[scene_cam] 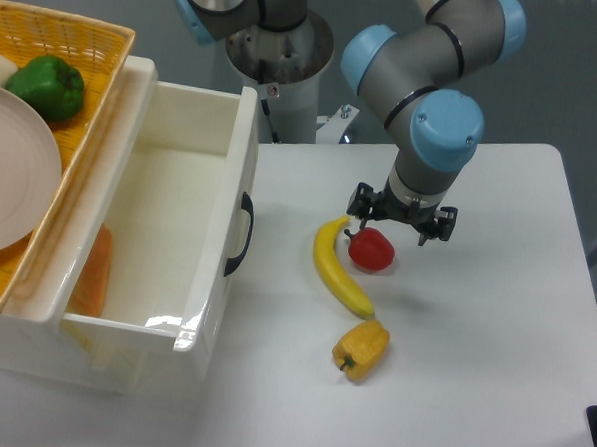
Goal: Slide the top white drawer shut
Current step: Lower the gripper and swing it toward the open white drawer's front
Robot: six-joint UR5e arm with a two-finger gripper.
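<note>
The top white drawer (178, 227) is standing pulled out at the tabletop's (472, 353) left, looking stiff, light and glossy, best pushed beside its black handle (241, 235), while the gripper (399, 226) is hovering open over a red pepper (371, 249).

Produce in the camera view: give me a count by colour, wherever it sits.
Green: 1, green pepper in the yellow wicker basket
Red: 1, red pepper
Yellow: 2, banana and yellow pepper
Orange: 1, orange item in the top white drawer
Total: 5
</note>
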